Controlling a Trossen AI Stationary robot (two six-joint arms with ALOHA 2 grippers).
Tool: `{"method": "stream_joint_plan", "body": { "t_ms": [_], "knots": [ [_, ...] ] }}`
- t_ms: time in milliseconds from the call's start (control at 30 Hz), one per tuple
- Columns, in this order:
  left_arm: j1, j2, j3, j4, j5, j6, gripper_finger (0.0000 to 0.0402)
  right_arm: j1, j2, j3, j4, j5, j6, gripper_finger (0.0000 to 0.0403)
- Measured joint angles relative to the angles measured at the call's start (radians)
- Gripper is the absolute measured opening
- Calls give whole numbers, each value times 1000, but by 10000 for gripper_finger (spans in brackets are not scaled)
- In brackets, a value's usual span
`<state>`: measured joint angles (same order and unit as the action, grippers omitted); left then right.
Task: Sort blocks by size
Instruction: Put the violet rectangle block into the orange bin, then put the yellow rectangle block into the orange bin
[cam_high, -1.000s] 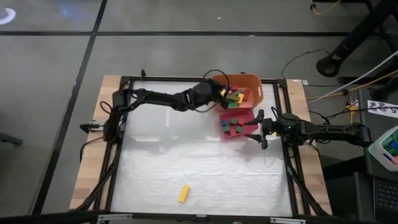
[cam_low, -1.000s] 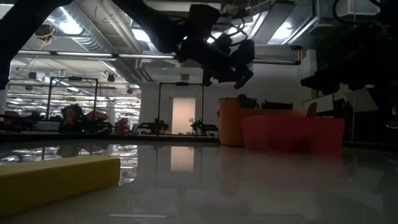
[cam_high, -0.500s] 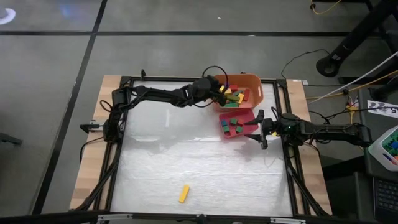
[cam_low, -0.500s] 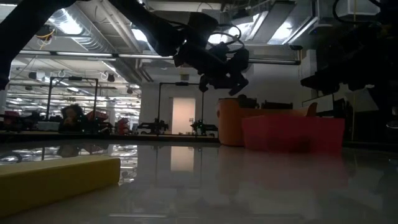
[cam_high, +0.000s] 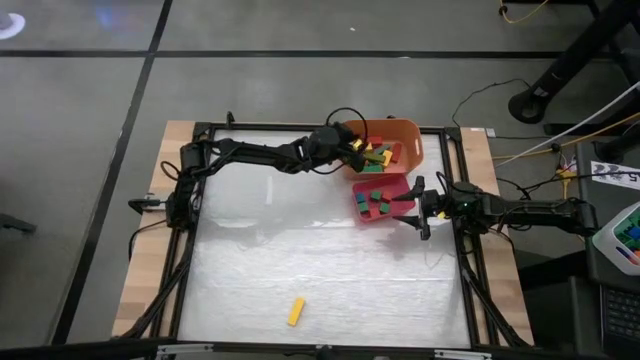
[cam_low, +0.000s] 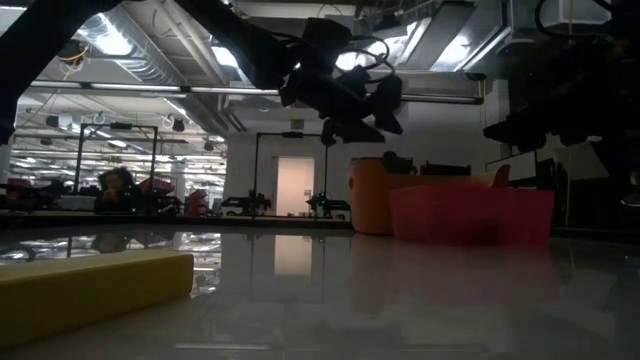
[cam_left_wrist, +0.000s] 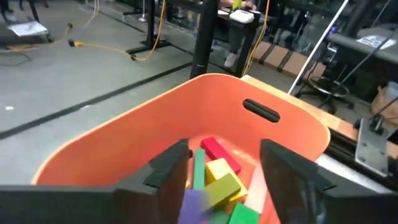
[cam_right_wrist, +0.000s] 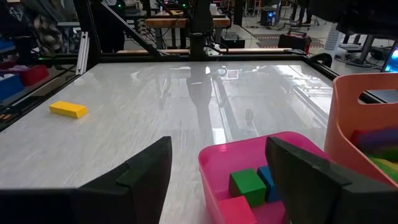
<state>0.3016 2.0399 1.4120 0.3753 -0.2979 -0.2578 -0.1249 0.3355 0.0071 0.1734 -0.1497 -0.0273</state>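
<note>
Sorting in its closing stage, judged from how the blocks lie: nearly all are already binned, and one yellow bar (cam_high: 296, 311) lies alone near the front edge of the table (cam_high: 300, 250), well apart from both containers. The left gripper (cam_high: 352, 150) hangs over the near rim of the orange bin (cam_high: 408, 133) at the table's far right; in its wrist view the fingers (cam_left_wrist: 171, 163) stand parted with nothing between them, looking down on the bin's load. The step in hand reads as a delivery to this bin just completed, or a release at its end. The right gripper (cam_high: 412, 196) waits just beside the pink tray (cam_high: 381, 182), its fingers (cam_right_wrist: 149, 168) spread wide and empty, the tray's corner between them in the wrist view. The next move would call for one arm to travel across the table to the yellow bar, align with its long axis, and carry it to the bin of long pieces. Contents: the orange bin holds bars in red (cam_left_wrist: 220, 154), yellow (cam_left_wrist: 222, 180), green and purple, heaped loosely; the pink tray holds little cubes, green (cam_right_wrist: 247, 184), blue and red among them.
</note>
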Motion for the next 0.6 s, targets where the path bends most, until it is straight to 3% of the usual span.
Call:
{"method": "stream_joint_plan", "body": {
  "t_ms": [133,233,400,600],
  "knots": [
    [-10,-17,-2,-20,22,-37,216,0,0,0,-2,0,0,257],
    [-43,-81,-2,-106,111,-32,222,0,0,0,-21,0,0,257],
    [-161,-214,1,-454,296,-103,223,0,0,0,-44,0,0,257],
    [-413,-302,1,-850,312,-429,223,0,0,0,-53,0,0,257]
  ]
}}
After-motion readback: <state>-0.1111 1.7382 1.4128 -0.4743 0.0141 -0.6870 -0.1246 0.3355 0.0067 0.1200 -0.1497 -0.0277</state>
